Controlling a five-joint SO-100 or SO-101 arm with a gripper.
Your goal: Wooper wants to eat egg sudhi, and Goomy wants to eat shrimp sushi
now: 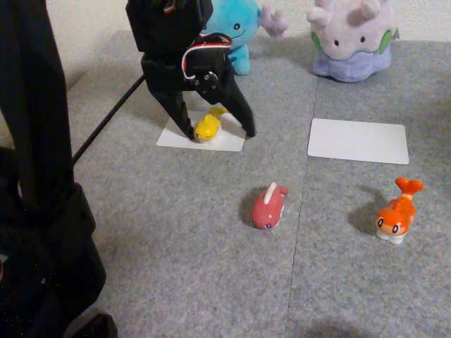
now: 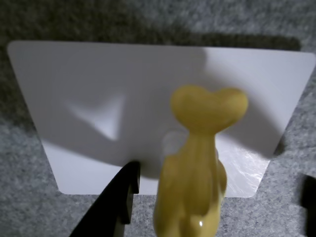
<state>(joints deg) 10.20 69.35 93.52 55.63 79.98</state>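
Observation:
The egg sushi (image 1: 209, 125), a yellow fish-shaped figurine, rests on a white card (image 1: 229, 141) in front of Wooper (image 1: 236, 32), the light-blue plush at the back. My black gripper (image 1: 220, 132) stands open over the card with a finger on each side of the figurine. In the wrist view the yellow figurine (image 2: 195, 168) rises between the left finger (image 2: 116, 202) and the right finger at the frame's edge, tail toward the card (image 2: 98, 79). Goomy (image 1: 350, 35), the lilac plush, sits back right. The orange shrimp sushi (image 1: 396, 211) stands at the right front.
A second white card (image 1: 358, 141) lies in front of Goomy. A pink-red figurine (image 1: 269, 205) sits mid-mat on the grey carpet (image 1: 176, 232). My black arm and cable (image 1: 42, 176) fill the left side.

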